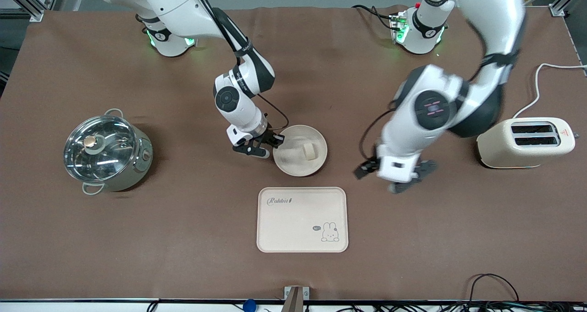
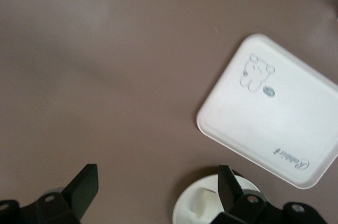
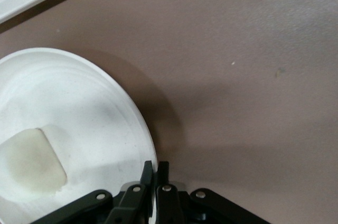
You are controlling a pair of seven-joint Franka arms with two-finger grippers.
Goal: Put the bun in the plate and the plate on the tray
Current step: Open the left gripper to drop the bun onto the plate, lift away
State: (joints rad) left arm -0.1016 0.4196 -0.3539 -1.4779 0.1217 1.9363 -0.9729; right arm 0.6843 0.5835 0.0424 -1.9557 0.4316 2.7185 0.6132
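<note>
Centrally placed items and both arms, as labelled:
Bun (image 1: 310, 150): lies inside the plate, off its centre toward the left arm's end of the table; also seen in the right wrist view (image 3: 30, 166) as a pale block on the plate floor.
Plate (image 1: 293, 165): rests on the brown table (image 1: 183, 238), farther from the front camera than the tray and apart from it, a strip of table between them.
Tray (image 1: 301, 219): flat on the table, nearest the front camera of the task items; nothing on it. "Rabbit" lettering and the rabbit drawing face up.
Right gripper (image 1: 275, 142): at the plate's rim on the side toward the right arm's end of the table. In the right wrist view (image 3: 155, 174) the two fingers are pressed nearly together with the thin rim (image 3: 138, 123) pinched between them. The bun sits within the plate, apart from these fingers.
Left gripper (image 1: 395, 176): above bare table, between the plate and the toaster (image 1: 525, 142); fingers spread wide, nothing between them. The left wrist view shows the plate edge (image 2: 185, 211) beside one finger (image 2: 232, 189).
Pot (image 1: 106, 150): glass-lidded, at the right arm's end of the table, well apart from the plate.
</note>
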